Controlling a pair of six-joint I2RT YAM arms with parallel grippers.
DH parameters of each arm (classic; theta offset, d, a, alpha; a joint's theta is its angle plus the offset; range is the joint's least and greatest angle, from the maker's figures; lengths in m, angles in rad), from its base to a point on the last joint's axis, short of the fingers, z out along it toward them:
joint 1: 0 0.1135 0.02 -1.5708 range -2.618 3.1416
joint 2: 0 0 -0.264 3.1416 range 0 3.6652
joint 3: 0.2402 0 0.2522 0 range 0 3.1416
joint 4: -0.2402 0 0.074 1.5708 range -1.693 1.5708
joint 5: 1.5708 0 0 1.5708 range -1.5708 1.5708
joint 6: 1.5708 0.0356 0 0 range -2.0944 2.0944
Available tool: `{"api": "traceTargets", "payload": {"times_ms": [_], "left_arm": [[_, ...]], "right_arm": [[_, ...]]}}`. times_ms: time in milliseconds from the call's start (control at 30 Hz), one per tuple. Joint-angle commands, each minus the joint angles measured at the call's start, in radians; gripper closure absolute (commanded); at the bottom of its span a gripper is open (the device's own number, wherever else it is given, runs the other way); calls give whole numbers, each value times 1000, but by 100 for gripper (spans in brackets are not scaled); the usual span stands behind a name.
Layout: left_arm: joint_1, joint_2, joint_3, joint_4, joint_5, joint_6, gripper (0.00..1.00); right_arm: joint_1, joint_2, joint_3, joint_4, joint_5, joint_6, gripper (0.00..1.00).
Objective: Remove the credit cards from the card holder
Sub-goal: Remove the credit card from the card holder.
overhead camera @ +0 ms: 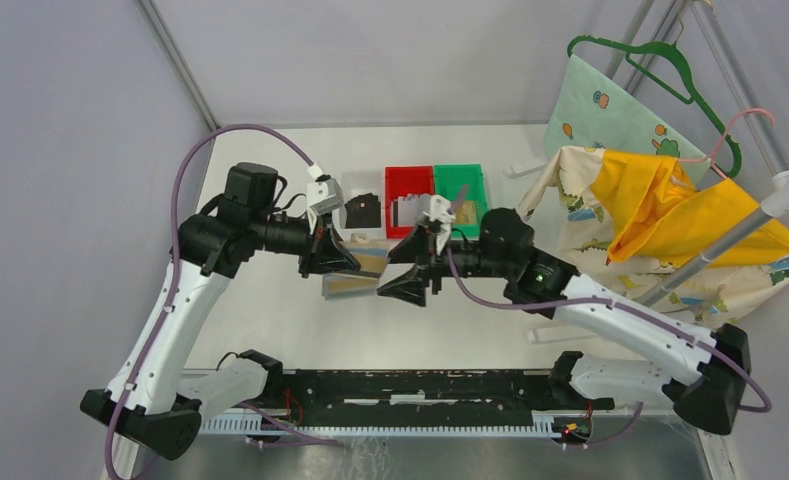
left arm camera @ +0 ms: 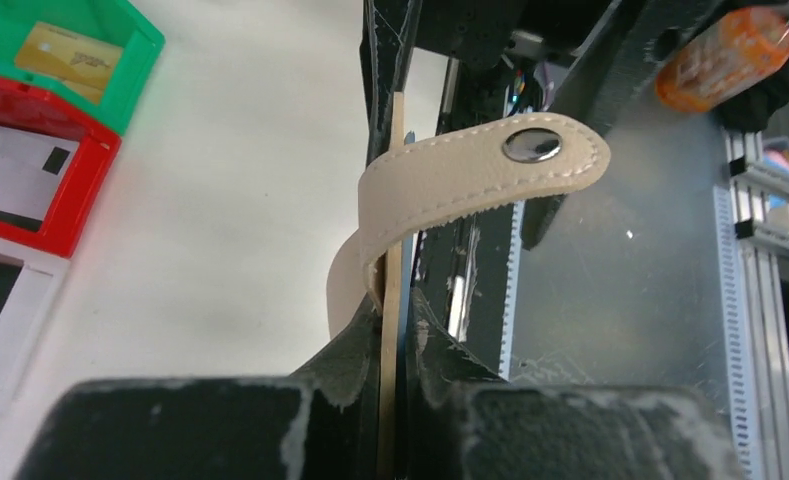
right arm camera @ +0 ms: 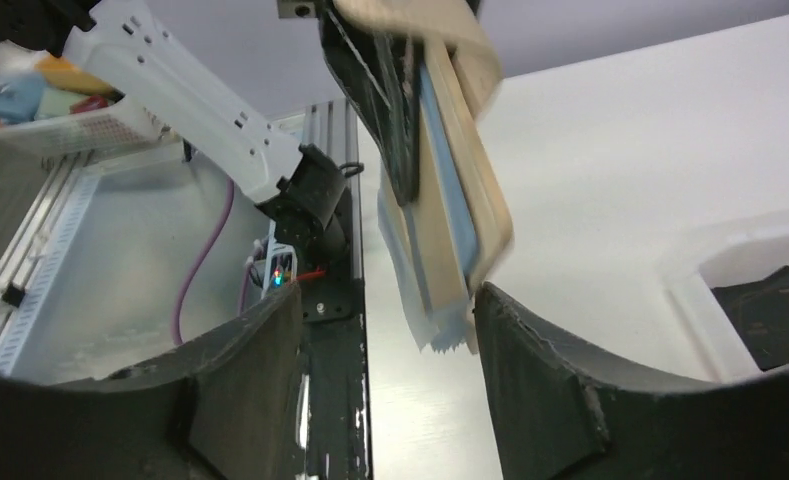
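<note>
The beige card holder point(overhead camera: 353, 286) hangs above the table's middle, with my left gripper point(overhead camera: 342, 262) shut on its edge. In the left wrist view the jaws point(left arm camera: 395, 300) pinch the thin holder, and its snap tab point(left arm camera: 480, 175) curls away to the right. My right gripper point(overhead camera: 402, 266) stands open just right of the holder. Seen from the right wrist, the clear sleeves point(right arm camera: 440, 250) dangle between the spread fingers point(right arm camera: 385, 290), close to the right finger. A gold card point(left arm camera: 65, 58) lies in the green bin, a silvery card point(left arm camera: 10, 170) in the red bin, and a black card point(right arm camera: 775, 315) in the white bin.
Three bins stand in a row behind the grippers: white point(overhead camera: 355, 188), red point(overhead camera: 408, 180), green point(overhead camera: 460, 185). A rack with yellow cloth point(overhead camera: 660, 210) and hangers fills the right side. An orange bottle point(left arm camera: 725, 55) and a basket point(right arm camera: 40, 110) sit beyond the near rail.
</note>
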Motion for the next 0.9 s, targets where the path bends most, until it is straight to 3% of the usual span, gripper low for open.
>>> {"api": "traceTargets", "payload": {"times_ms": [0, 233, 433, 500, 633, 700, 767, 867], "left_arm": [[-2, -61, -6, 296, 82, -335, 98], [-1, -97, -30, 488, 165, -609, 98], [0, -102, -39, 513, 205, -669, 98], [-1, -107, -41, 515, 205, -674, 98], [-1, -109, -37, 518, 200, -684, 98], [0, -109, -34, 520, 192, -690, 89], [0, -106, -34, 514, 187, -694, 64], [-1, -97, -37, 488, 203, -667, 57]], "right_arm": [[-48, -154, -251, 599, 94, 238, 29], [-62, -112, -346, 925, 45, 447, 29], [-62, -39, -349, 1179, -13, 617, 39], [-63, -5, -331, 1240, -59, 680, 54], [-62, 31, -286, 1189, -111, 713, 96], [-63, 19, -274, 1125, -114, 688, 100], [-64, 3, -252, 1037, -114, 639, 100], [-64, -13, -189, 867, -122, 538, 100]]}}
